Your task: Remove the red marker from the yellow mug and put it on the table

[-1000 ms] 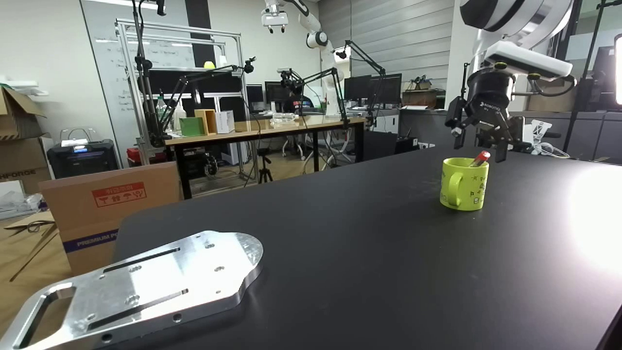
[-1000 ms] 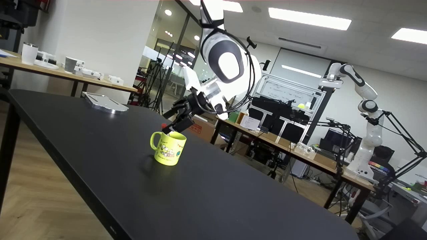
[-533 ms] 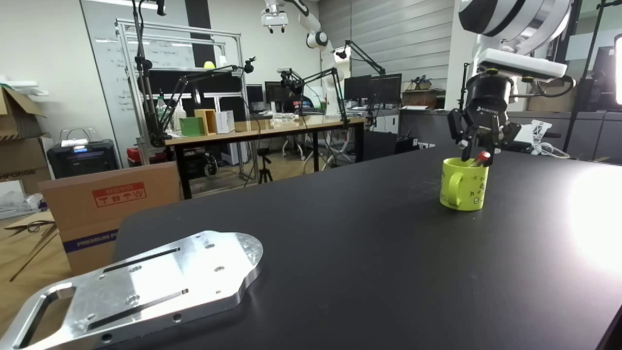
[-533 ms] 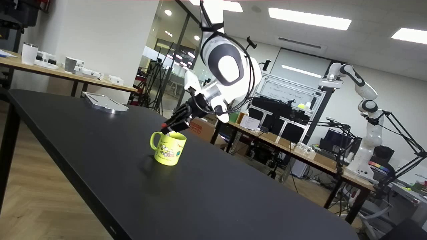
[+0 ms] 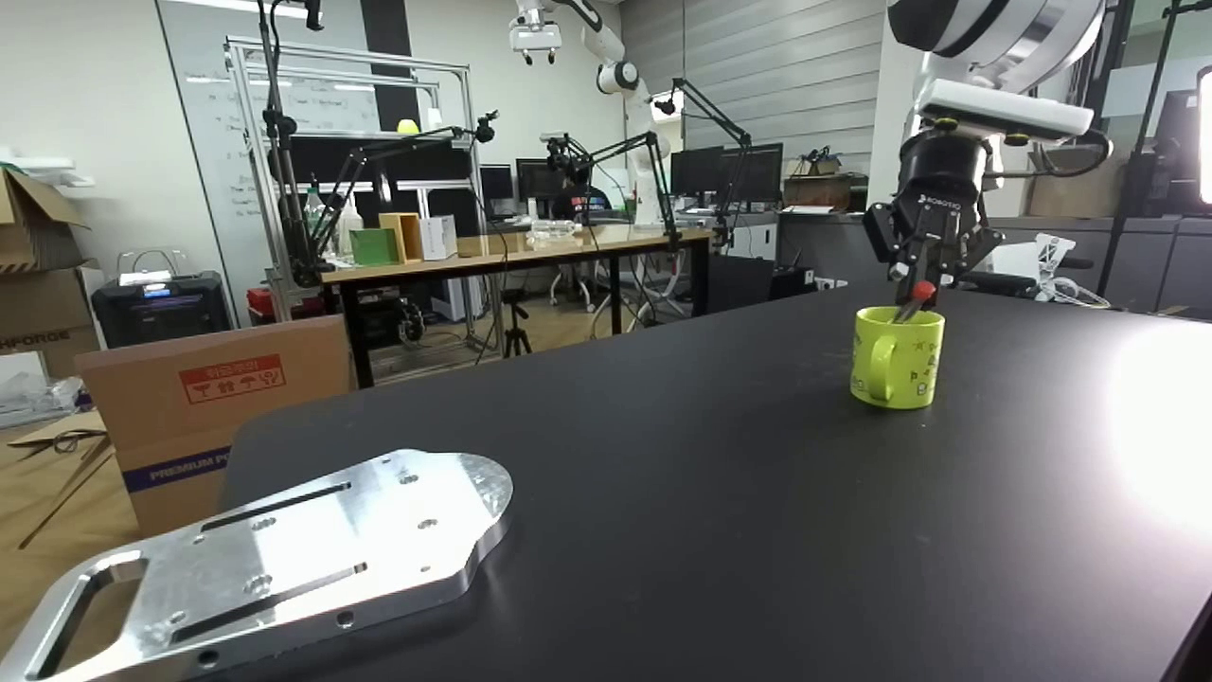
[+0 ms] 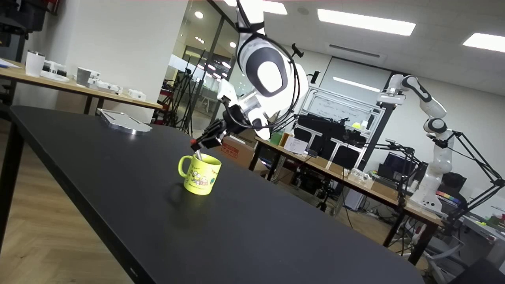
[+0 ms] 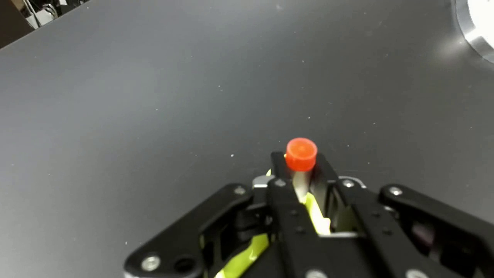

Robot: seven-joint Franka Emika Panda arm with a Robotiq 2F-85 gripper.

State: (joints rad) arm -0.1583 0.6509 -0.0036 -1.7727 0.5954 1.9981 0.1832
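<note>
The red marker leans in the yellow mug, its red cap [image 7: 301, 154] above the rim and its lower end hidden inside. My gripper [image 7: 301, 166] is shut on the marker, the fingers on either side of the pale shaft just below the cap. In both exterior views the yellow mug [image 5: 895, 365] [image 6: 202, 177] stands upright on the black table [image 5: 663, 530], with my gripper [image 5: 926, 296] over its opening. A length of grey shaft [image 6: 199, 155] shows between fingertips and rim. Lime-yellow bits of the mug [image 7: 247, 256] appear beneath the fingers in the wrist view.
A silver metal plate [image 5: 312, 549] with slots lies on the table, well away from the mug; its corner [image 7: 476, 33] shows at the wrist view's upper right. Beside the table stands a cardboard box [image 5: 227, 407]. A wooden-topped desk [image 5: 587, 248] is further back.
My gripper moved a little sideways over the mug and its fingers closed on the marker. The marker has shifted and stands more upright, its cap higher. The mug has moved slightly.
</note>
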